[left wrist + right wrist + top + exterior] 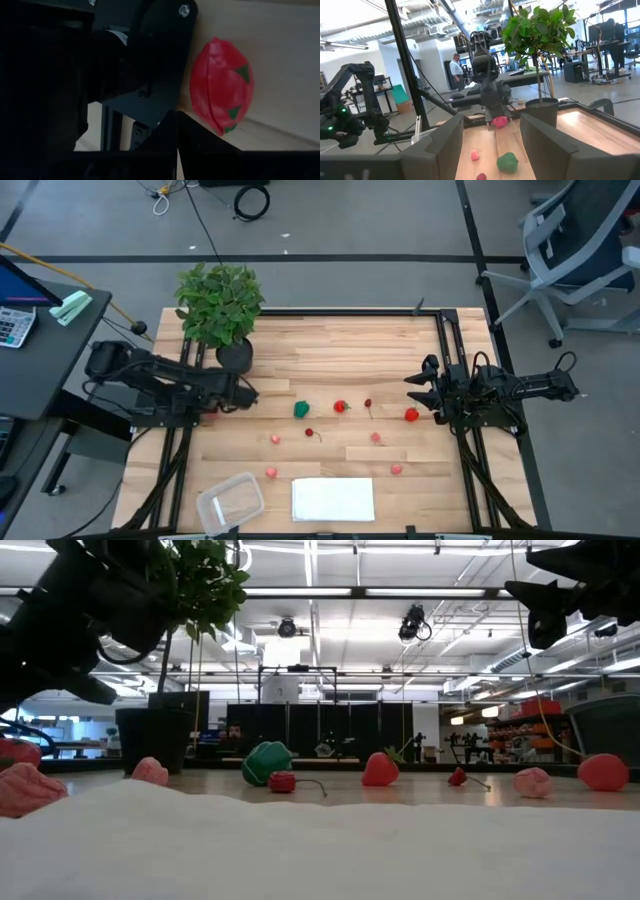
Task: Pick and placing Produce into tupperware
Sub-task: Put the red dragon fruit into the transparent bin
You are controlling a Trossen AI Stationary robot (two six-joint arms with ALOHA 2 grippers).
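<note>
- L gripper (pixel 243 395): arm lies low across the table's left edge, head pointing inward just in front of the plant pot; the fingers are pressed together.
- Its wrist view: dark matte housing fills most of the frame, w/ a red tomato (pixel 221 86) just beside it on the wood. Tomato is glossy, rounded, seamed down the middle, w/ green leaf marks.
- R gripper (pixel 418 392): arm stretched flat from the right edge, head pointing inward; fingers (pixel 547 145) about half open, nothing between them. A red piece (pixel 411 415) sits just beside the tip.
- Produce spread over mid-table, none in the tub: green pepper (pixel 301 409), strawberry (pixel 340 407), two small dark-red cherries w/ thin stems (pixel 368 403), (pixel 309 432), pale pink bits (pixel 275 439), (pixel 376 437), (pixel 271 473), (pixel 396 469).
- Low view: pepper is lobed and shiny (pixel 266 762); strawberry is cone-shaped w/ a green top (pixel 380 769).
- Tub (pixel 230 502): clear plastic, rounded corners, near front-left edge, tilted askew, well apart from both grippers.
- White sheet (pixel 333 499): flat rectangle just beside the tub, at front centre.
- Plant (pixel 220 302): leafy, in a dark pot at back-left.
- Table (pixel 330 345): light wood planks, dark frame rails.
</note>
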